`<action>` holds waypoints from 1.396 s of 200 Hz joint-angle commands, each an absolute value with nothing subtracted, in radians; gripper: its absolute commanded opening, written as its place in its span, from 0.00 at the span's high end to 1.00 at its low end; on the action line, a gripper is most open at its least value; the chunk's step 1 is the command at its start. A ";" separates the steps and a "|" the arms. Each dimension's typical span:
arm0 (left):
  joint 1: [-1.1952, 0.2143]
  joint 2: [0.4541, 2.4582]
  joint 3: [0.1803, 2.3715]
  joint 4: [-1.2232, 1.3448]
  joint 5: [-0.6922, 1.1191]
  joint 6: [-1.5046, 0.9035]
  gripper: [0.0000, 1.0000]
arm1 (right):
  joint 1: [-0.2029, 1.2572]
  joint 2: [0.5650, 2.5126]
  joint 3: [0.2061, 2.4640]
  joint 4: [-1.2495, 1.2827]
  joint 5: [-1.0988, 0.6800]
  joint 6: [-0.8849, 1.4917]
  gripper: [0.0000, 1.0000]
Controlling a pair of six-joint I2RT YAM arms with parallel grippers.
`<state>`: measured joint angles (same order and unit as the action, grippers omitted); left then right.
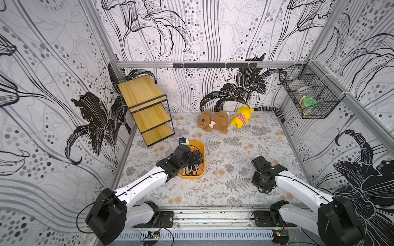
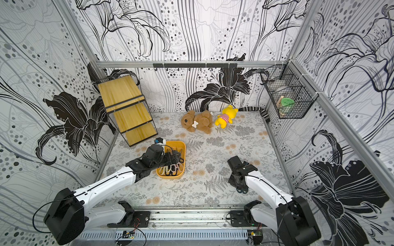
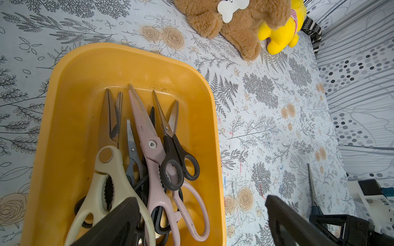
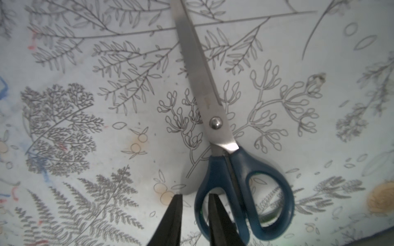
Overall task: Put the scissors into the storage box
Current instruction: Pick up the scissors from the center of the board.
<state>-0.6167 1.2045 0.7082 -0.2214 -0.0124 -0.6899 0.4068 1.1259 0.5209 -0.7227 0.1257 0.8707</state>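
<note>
Closest to you, on the right side of the table with the grey leaf-and-flower cloth, your right gripper points down at a pair of steel scissors with dark blue plastic handles. Its jaws are narrow. They straddle the rim of the small handle ring, with one finger inside the ring and one outside. These scissors lie flat on the cloth with the blades shut. They are well apart from the box, so they are not in it yet.

A bit farther, on the left side, sits the shallow orange-yellow plastic storage box. Your left gripper hangs over its middle. Its jaws are wide apart and hold nothing.

Inside the box lies a pile of scissors. You can see a big cream-handled pair, a pink pair and a small black-handled pair on top of the pink one.

Behind the box, a wooden shelf rack with a black metal frame stands by the left wall. At the far end, a fluffy brown toy dog and a yellow toy bear lie side by side. High on the right wall hangs a black wire basket.
</note>
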 commanded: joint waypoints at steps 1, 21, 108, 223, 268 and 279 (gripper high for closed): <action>-0.621 1.183 0.721 -0.222 -0.040 -0.671 0.03 | 0.402 1.156 0.511 -0.701 0.126 0.879 0.74; -0.621 1.184 0.726 -0.223 -0.043 -0.673 0.03 | 0.402 1.171 0.494 -0.674 0.121 0.879 0.75; -0.620 1.186 0.737 -0.232 -0.075 -0.679 0.03 | 0.401 1.192 0.499 -0.652 0.146 0.851 0.99; -0.597 1.134 0.681 -0.193 -0.153 -0.737 0.03 | 0.412 1.215 0.783 -0.629 0.123 0.759 1.00; -0.481 1.070 0.605 -0.158 -0.091 -0.794 0.03 | 0.506 1.354 1.000 -0.597 0.122 0.718 1.00; -0.444 1.050 0.580 -0.144 -0.064 -0.812 0.03 | 0.554 1.404 1.064 -0.595 0.122 0.700 1.00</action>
